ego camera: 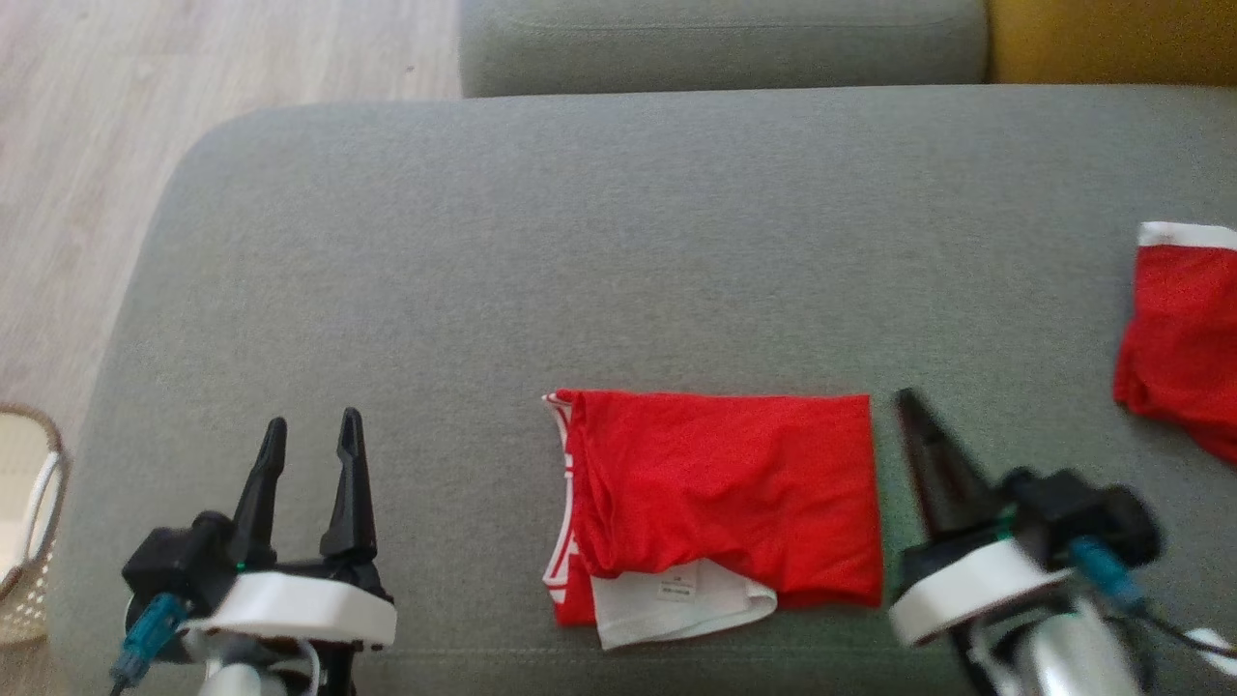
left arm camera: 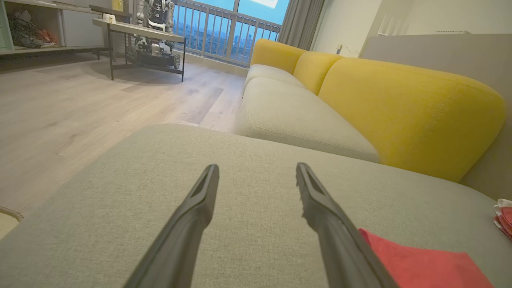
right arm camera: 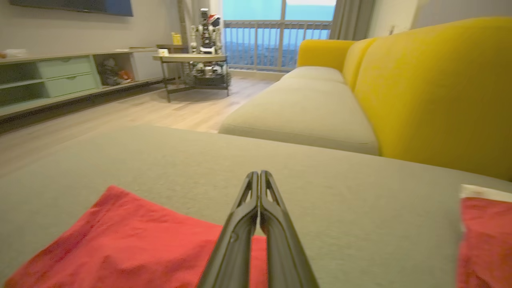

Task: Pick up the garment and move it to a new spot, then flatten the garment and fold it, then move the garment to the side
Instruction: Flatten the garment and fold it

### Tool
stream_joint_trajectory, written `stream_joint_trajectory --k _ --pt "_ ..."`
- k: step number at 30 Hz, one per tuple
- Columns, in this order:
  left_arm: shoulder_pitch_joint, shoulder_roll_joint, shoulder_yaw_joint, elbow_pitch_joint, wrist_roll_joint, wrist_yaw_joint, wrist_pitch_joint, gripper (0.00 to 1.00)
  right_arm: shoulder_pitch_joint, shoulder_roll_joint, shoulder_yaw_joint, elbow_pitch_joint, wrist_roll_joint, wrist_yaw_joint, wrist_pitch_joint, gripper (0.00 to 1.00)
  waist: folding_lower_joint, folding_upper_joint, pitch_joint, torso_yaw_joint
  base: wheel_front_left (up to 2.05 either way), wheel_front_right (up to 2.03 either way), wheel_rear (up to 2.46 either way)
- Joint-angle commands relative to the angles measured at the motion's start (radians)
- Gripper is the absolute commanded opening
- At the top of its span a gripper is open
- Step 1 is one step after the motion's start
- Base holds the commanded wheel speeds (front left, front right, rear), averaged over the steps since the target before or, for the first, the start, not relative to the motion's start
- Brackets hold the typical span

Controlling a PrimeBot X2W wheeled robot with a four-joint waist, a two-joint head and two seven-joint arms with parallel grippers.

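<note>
Gaping left jaws, empty; right jaws tight together, empty, beside garment (ego camera: 725, 483).

The garment (ego camera: 725, 483) is red with white trim, folded into a rough rectangle and lying flat on the grey cushion (ego camera: 580, 242), near its front edge. A white inner layer bearing a small label (ego camera: 678, 583) sticks out at its lower left. White-striped edging shows along its left side.

Left gripper (left arm camera: 257, 167) w/ long dark fingers spread wide over grey fabric cushion (left arm camera: 120, 192) — flat red cloth garment (left arm camera: 424, 264) near, just right of it. Far right, padded yellow sofa backrest (left arm camera: 408, 108); pale wood floor (left arm camera: 80, 104) left.
</note>
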Motion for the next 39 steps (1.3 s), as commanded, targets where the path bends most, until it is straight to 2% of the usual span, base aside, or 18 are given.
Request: stream_joint_trajectory --k 1,5,8,14,21,25,29,35,36,39 --pt "-0.053 0.003 0.031 -0.029 0.006 -0.001 -0.012 1.0 -0.042 0.0 0.038 -0.025 0.007 0.0 0.0 0.0 0.0 0.0 0.01 0.014 0.0 0.0 0.0" --pt "-0.064 0.003 0.032 -0.027 0.007 -0.005 -0.012 1.0 -0.067 0.0 0.178 0.053 0.038 0.0 0.004 0.0 0.0 0.0 0.031 0.052 0.0 0.0 0.0" --pt "-0.072 0.003 0.034 -0.025 0.004 -0.005 -0.012 1.0 -0.103 -0.001 0.261 0.16 0.065 0.0 0.008 0.0 0.0 0.0 0.043 0.08 0.0 0.0 0.0" --pt "-0.082 0.003 0.032 -0.016 0.003 -0.007 -0.012 1.0 -0.187 -0.001 0.376 0.417 0.143 0.0 0.041 0.0 0.0 0.0 0.052 0.133 0.0 0.0 0.0" --pt "-0.074 0.003 0.035 -0.015 0.0 -0.002 -0.012 1.0 -0.232 0.0 0.486 0.574 0.218 0.0 0.029 0.0 0.0 0.0 0.049 0.155 0.0 0.0 0.0" --pt "-0.065 0.003 0.045 -0.017 0.001 0.002 -0.012 1.0 -0.258 0.0 0.447 0.595 0.246 0.0 -0.012 0.0 0.0 0.0 0.035 0.136 0.0 0.0 0.0" --pt "-0.063 0.003 0.053 -0.024 0.004 0.0 -0.012 1.0 -0.278 -0.007 0.36 0.553 0.26 0.0 -0.034 0.0 0.0 0.0 0.018 0.099 0.0 0.0 0.0" --pt "-0.057 0.003 0.057 -0.036 0.003 0.002 -0.012 1.0 -0.264 -0.037 0.161 0.359 0.232 0.0 -0.042 0.0 0.0 0.0 -0.004 0.034 0.0 0.0 0.0" --pt "-0.057 0.003 0.057 -0.036 0.003 0.002 -0.012 1.0 -0.264 -0.037 0.161 0.359 0.232 0.0 -0.042 0.0 0.0 0.0 -0.004 0.034 0.0 0.0 0.0" --pt "-0.053 0.003 0.059 -0.04 0.005 0.004 -0.012 1.0 -0.241 -0.051 0.081 0.236 0.191 0.0 -0.042 0.0 0.0 0.0 -0.009 0.001 0.0 0.0 0.0"
